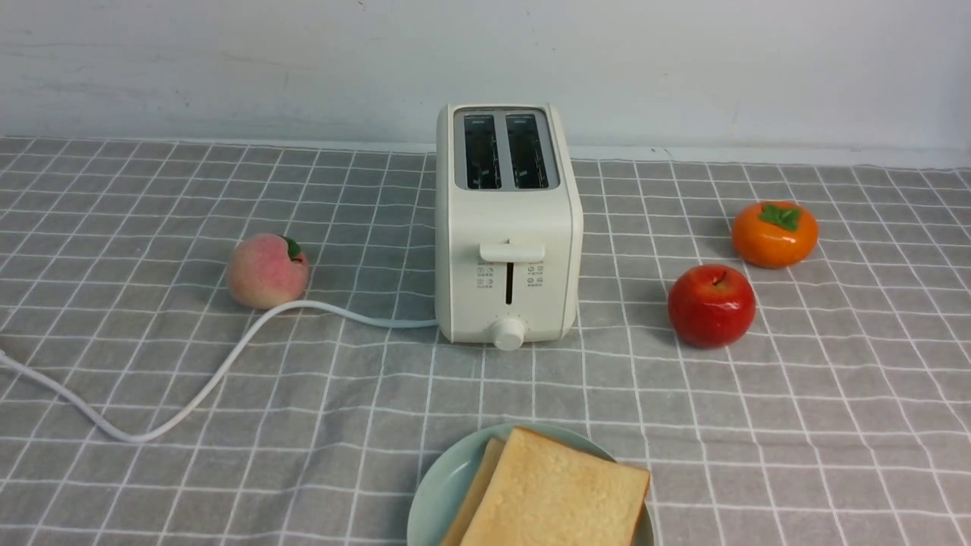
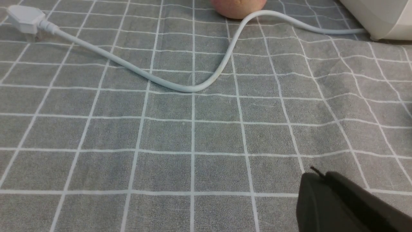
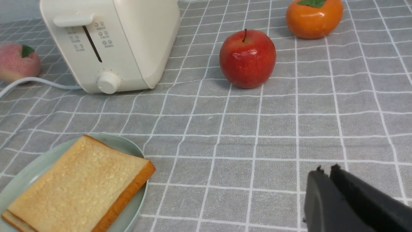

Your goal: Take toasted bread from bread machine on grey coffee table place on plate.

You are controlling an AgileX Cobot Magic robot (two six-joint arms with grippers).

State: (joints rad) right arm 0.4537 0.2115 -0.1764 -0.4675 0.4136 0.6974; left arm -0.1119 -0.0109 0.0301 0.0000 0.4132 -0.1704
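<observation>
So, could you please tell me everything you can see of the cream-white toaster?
The cream-white boxy toaster stands upright on the grey checked tablecloth, front facing the camera. Both top slots look empty. Its front lever sits high, above small grey icons and a round knob. A white cord leaves its lower left side.

Left gripper (image 2: 313, 175) and right gripper (image 3: 326, 170) both hover low, jaws pressed together.

The toasted bread (image 1: 557, 497) lies stacked on the plate (image 1: 436, 497), before the bread machine (image 1: 507, 227).
</observation>
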